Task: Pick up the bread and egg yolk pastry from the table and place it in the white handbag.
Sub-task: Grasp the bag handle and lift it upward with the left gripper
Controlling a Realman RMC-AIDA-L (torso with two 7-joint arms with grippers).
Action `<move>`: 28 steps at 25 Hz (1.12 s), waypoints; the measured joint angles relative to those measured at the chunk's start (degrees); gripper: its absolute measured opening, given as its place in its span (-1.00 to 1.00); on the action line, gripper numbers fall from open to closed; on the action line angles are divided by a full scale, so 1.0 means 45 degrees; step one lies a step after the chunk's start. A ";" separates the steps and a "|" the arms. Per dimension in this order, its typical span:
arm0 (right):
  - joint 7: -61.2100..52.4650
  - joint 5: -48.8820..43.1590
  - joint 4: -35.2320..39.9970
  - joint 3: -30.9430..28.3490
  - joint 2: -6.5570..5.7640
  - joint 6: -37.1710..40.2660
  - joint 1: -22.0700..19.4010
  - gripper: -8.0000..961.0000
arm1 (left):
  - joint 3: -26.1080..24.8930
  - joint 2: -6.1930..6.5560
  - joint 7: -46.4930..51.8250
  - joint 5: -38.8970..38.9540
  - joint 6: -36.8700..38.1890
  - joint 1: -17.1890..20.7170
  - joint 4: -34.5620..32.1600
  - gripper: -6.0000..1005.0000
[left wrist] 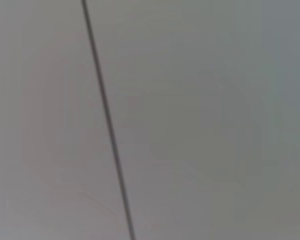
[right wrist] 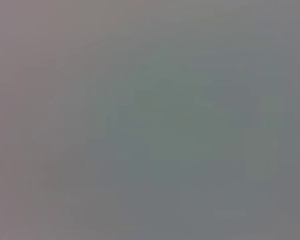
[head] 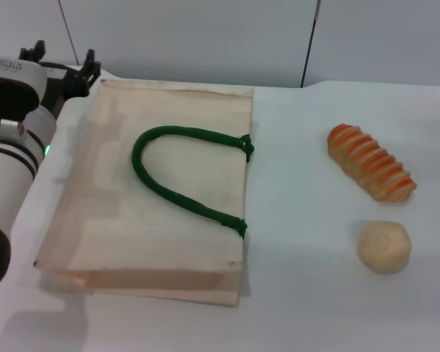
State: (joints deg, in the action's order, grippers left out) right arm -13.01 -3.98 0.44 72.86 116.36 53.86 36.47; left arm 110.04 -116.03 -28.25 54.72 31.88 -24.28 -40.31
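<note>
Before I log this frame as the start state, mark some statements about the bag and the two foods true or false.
1. The white handbag lies flat on the table. True.
2. The bread is inside the handbag. False: it lies on the table, on the bag's right.
3. The egg yolk pastry sits nearer the robot than the bread. True.
4. The left gripper holds the pastry. False: it is at the bag's far left corner, holding nothing.

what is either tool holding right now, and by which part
Nothing is held. The bread and egg yolk pastry lie untouched on the table; the left tool is beyond the white handbag, away from both.
</note>
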 joint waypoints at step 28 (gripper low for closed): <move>0.0001 0.0026 0.0150 -0.0020 -0.0058 -0.0784 0.0097 0.60 | -0.5385 -0.0029 -0.2031 -0.2359 -1.4467 0.1918 -0.8968 0.45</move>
State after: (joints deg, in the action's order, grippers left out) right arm -13.01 -3.86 1.11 72.77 116.10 50.33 36.91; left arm 85.81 -116.16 -37.39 44.10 -33.22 -15.64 -80.67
